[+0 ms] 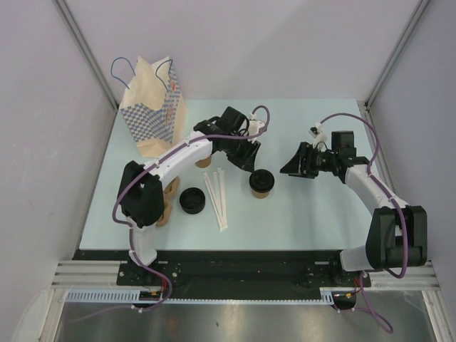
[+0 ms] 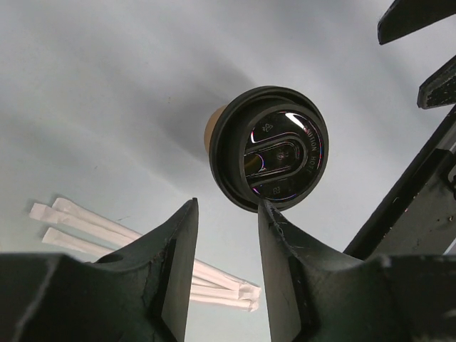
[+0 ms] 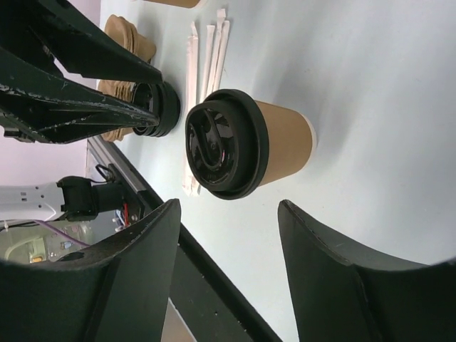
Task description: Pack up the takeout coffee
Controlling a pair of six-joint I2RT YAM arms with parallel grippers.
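Left pincer (image 2: 228, 208) hangs open and empty just above the takeout coffee (image 3: 285, 142), right pincer (image 3: 228, 214) likewise spread and empty beside it. It stands upright on the tabletop (image 1: 320, 210) near wrapped straws (image 1: 217, 199). Probably light, thin-walled, easily crushed; black lid (image 2: 274, 149) looks slick, so I'd squeeze the paper wall gently below it.

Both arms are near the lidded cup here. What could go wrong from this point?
1. The open left gripper and open right gripper both face the takeout coffee; closing in together, they could collide.
2. The left fingers point down at the black lid; pinching its rim might pop it off or knock the coffee over.
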